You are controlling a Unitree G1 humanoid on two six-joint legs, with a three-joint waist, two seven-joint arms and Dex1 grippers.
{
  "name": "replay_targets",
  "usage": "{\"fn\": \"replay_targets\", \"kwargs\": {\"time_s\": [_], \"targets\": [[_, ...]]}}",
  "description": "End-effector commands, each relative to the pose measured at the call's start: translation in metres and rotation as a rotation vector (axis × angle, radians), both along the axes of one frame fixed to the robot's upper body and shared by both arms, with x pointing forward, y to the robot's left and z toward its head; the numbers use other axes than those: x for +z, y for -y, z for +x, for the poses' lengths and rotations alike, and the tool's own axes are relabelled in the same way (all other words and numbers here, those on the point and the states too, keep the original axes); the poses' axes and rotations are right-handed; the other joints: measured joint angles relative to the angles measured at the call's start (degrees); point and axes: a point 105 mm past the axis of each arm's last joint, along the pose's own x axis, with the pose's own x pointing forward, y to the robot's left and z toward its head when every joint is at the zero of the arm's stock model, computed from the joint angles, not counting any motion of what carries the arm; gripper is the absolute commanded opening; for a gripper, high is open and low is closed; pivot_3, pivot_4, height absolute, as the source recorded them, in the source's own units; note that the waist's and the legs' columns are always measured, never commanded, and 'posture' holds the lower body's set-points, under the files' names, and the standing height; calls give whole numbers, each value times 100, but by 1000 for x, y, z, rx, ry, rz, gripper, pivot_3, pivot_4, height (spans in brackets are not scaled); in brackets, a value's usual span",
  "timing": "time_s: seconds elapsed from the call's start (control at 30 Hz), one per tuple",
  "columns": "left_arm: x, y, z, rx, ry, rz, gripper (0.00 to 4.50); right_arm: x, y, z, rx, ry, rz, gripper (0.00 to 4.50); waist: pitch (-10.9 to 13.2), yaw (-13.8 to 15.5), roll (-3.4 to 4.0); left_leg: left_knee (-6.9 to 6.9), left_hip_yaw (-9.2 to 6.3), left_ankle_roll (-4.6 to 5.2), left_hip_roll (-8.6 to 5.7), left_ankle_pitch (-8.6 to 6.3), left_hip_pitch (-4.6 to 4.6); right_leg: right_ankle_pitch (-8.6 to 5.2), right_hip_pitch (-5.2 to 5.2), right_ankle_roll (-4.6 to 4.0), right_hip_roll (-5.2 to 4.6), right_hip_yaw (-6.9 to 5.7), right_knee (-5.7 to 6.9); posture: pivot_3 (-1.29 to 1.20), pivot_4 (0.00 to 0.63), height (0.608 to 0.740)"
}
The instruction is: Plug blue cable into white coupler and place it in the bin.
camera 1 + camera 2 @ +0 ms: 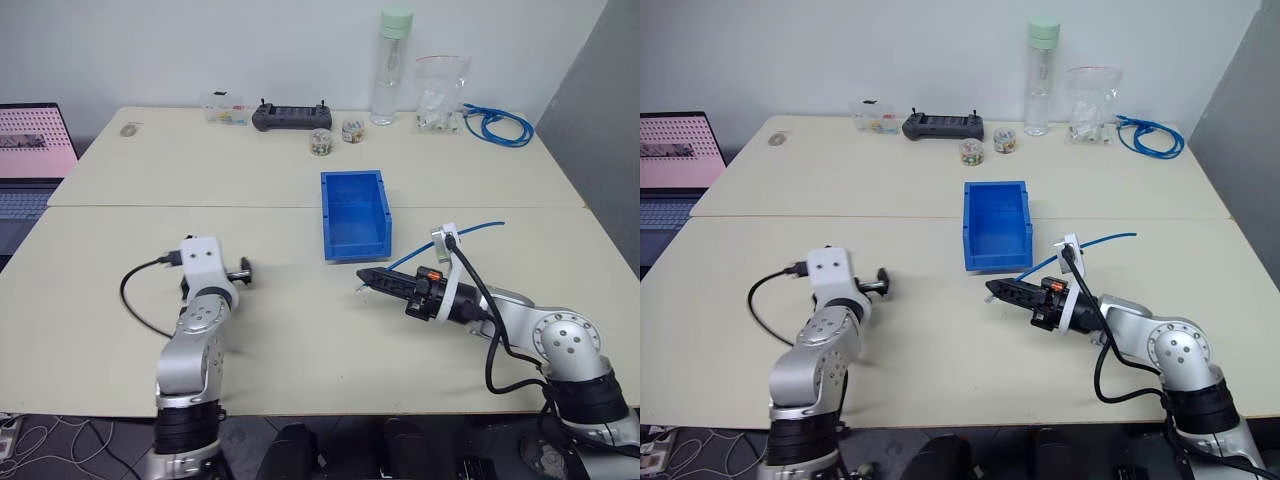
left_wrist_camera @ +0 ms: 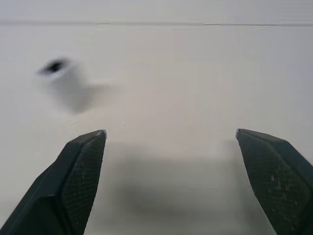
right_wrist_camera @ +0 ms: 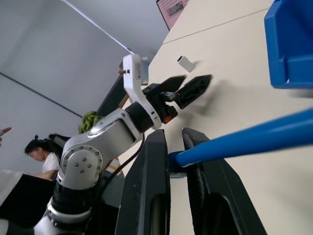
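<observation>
My right gripper point(image 1: 363, 277) hovers low over the table in front of the bin point(image 1: 353, 214), pointing left. It is shut on the blue cable point(image 3: 244, 139) near its plug end, and the strand trails back to the right point(image 1: 470, 232). My left gripper point(image 2: 171, 132) stands open with nothing between its fingers. It sits left of centre point(image 1: 246, 272), pointing toward the back of the table. The white coupler point(image 2: 59, 72), a small block with a dark opening, lies on the table beyond the left fingers and apart from them. The right wrist view shows the coupler point(image 3: 186, 63) behind the left gripper point(image 3: 185, 91).
Along the far table edge stand a clear bottle point(image 1: 392, 68), a black controller point(image 1: 291, 116), two small jars point(image 1: 321, 141), a plastic bag point(image 1: 441, 95) and a coiled blue cable bundle point(image 1: 497, 124). A laptop point(image 1: 30, 150) sits at the left. A person point(image 3: 36, 149) is nearby.
</observation>
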Motion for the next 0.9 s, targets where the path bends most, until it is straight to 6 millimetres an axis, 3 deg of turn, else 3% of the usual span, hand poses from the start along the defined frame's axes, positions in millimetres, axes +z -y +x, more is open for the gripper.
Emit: {"fn": "replay_targets", "kwargs": {"time_s": [0.03,0.27,0.5,0.8,0.9], "targets": [[-1,-6,2,266,28,-15,4462,11,-3,3,32,56,-1,180,1,40,-5,2,0,0,-2,0,0,1,0,1,-1,0,1,0,150,740],[-13,-3,37,343,48,-107,4462,12,1,3,19,65,-10,180,2,122,-14,11,0,3,-8,3,6,10,7,3,2,-8,9,0,150,740],[-12,-3,68,393,70,-173,4462,10,0,-6,20,62,-23,180,1,125,-13,11,5,2,-11,3,11,10,7,3,2,-9,19,0,150,740],[-10,4,84,398,85,-214,4462,10,2,-9,4,63,-23,180,1,125,-12,11,7,1,-14,4,13,10,7,4,2,-21,23,0,150,740],[-11,4,84,411,95,-228,4038,10,2,-9,-1,62,-24,180,0,125,-11,12,6,0,-14,4,14,10,7,4,2,-21,24,0,150,740]]}}
